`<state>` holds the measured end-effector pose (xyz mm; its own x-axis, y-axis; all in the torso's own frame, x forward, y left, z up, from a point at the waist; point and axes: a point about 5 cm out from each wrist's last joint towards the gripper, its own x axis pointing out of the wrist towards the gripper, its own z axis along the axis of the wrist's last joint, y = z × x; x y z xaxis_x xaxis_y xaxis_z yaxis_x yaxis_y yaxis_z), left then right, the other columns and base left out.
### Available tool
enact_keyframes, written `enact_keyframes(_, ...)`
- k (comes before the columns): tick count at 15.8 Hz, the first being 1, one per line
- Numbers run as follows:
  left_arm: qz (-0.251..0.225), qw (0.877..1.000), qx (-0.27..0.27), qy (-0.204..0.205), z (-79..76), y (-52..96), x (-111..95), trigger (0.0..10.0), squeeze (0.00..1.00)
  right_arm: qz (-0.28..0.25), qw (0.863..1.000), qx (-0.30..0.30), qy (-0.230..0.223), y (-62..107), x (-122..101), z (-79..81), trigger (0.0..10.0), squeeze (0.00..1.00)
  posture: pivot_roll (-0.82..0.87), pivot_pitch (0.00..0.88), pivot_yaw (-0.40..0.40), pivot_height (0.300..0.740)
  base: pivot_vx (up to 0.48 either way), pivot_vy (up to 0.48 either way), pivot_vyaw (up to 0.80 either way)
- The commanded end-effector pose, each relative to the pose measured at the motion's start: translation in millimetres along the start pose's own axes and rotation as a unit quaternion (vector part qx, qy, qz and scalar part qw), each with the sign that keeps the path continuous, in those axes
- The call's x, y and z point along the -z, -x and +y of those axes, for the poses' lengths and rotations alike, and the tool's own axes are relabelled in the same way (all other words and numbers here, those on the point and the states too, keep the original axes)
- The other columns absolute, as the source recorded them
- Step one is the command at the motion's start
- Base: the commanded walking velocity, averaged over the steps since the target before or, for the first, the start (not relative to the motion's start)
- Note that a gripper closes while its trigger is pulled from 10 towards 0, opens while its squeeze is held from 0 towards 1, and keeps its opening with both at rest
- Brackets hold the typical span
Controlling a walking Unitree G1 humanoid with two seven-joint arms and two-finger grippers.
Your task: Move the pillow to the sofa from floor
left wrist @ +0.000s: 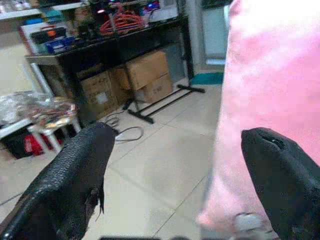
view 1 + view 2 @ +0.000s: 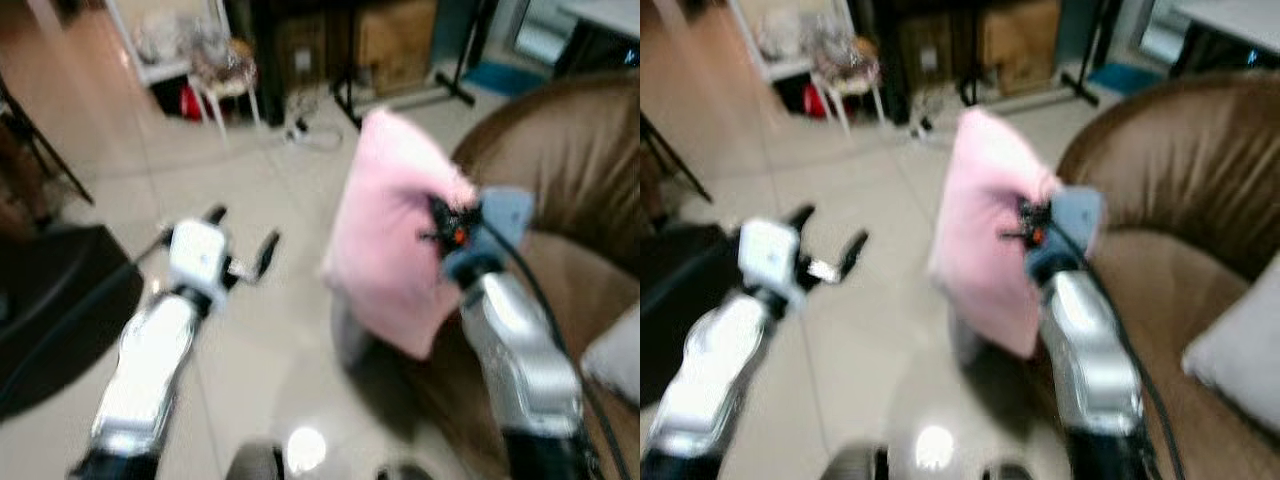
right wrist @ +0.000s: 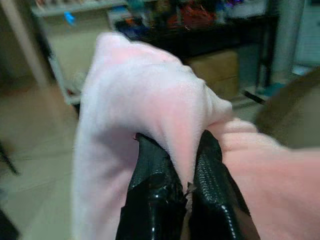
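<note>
A pink pillow (image 2: pixel 390 240) hangs upright in the air above the tiled floor, just left of the brown sofa (image 2: pixel 580 180). My right gripper (image 3: pixel 186 187) is shut on a fold of the pillow (image 3: pixel 150 95), the two black fingers (image 3: pixel 150 200) pinching the fabric between them. My left gripper (image 2: pixel 240 235) is open and holds nothing, out over the floor to the pillow's left. In the left wrist view its two black fingers (image 1: pixel 75 170) stand wide apart with the pillow (image 1: pixel 270 80) beside one of them.
A pale cushion (image 2: pixel 1240 350) lies on the sofa seat at the right. A dark object (image 2: pixel 60 300) sits on the floor at the left. Further off stand a white stool (image 2: pixel 225 85), cardboard boxes (image 1: pixel 145 75) under a black table, and a black stand base (image 2: pixel 400 100).
</note>
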<state>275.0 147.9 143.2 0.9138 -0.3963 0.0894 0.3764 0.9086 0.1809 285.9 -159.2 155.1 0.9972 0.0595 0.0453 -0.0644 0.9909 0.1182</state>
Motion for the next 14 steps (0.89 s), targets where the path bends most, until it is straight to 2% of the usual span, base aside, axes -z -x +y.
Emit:
enact_keyframes(1, 0.015, 1.000, -0.022, -0.012, 11.8, 7.4, 4.8, 10.0, 0.00, -0.017, 1.000, -0.013, -0.007, -4.6, -8.4, 10.8, 10.0, 0.00, -0.10, 0.000, 0.037, 0.732, 0.000, 0.000, 0.00)
enact_keyframes(6, 0.016, 1.000, -0.021, -0.014, 11.7, 5.6, 5.3, 10.0, 0.00, -0.002, 1.000, 0.007, -0.008, 0.8, 0.5, 3.4, 10.0, 0.00, -0.11, 0.000, 0.046, 0.740, 0.000, 0.000, 0.00)
enact_keyframes(10, 0.019, 0.999, -0.021, -0.017, 10.8, 5.5, 7.2, 10.0, 0.00, 0.021, 0.999, 0.027, -0.001, 10.6, 16.5, -3.0, 10.0, 0.00, -0.11, 0.000, 0.051, 0.740, 0.000, 0.000, 0.00)
enact_keyframes(14, 0.022, 0.999, -0.021, -0.021, 8.2, 5.9, 9.6, 10.0, 0.00, 0.027, 0.998, 0.048, -0.019, 19.9, 22.3, -6.4, 10.0, 0.00, -0.12, 0.000, 0.060, 0.740, 0.000, 0.000, 0.00)
